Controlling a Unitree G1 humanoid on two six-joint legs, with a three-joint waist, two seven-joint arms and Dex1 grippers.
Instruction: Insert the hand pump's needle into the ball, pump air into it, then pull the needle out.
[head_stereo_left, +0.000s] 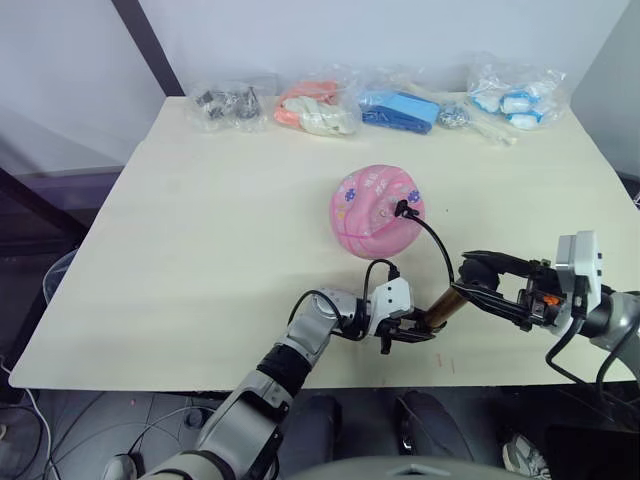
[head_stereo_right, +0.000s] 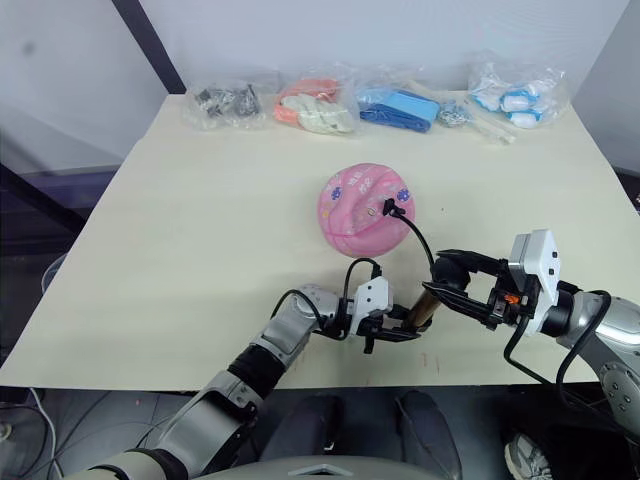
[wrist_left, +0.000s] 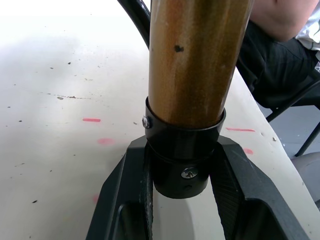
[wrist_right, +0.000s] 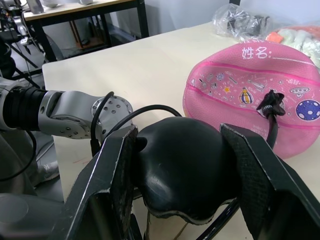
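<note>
Both arms reach inward, left pincer (head_stereo_left: 408, 335) and right pincer (head_stereo_left: 483, 285) clamped.

pale wooden table (head_stereo_left: 200, 250) against a white wall (head_stereo_left: 400, 30).

The needle itself is too small to make out; only its black fitting shows on the ball (head_stereo_left: 377, 210). The hand pump (head_stereo_left: 441, 306) is largely visible, with one end cap between the left gripper's (head_stereo_left: 405, 335) fingers and the handle inside the right gripper (head_stereo_left: 478, 280). The contents of the clear bags (head_stereo_left: 372, 102) are visible.
</note>
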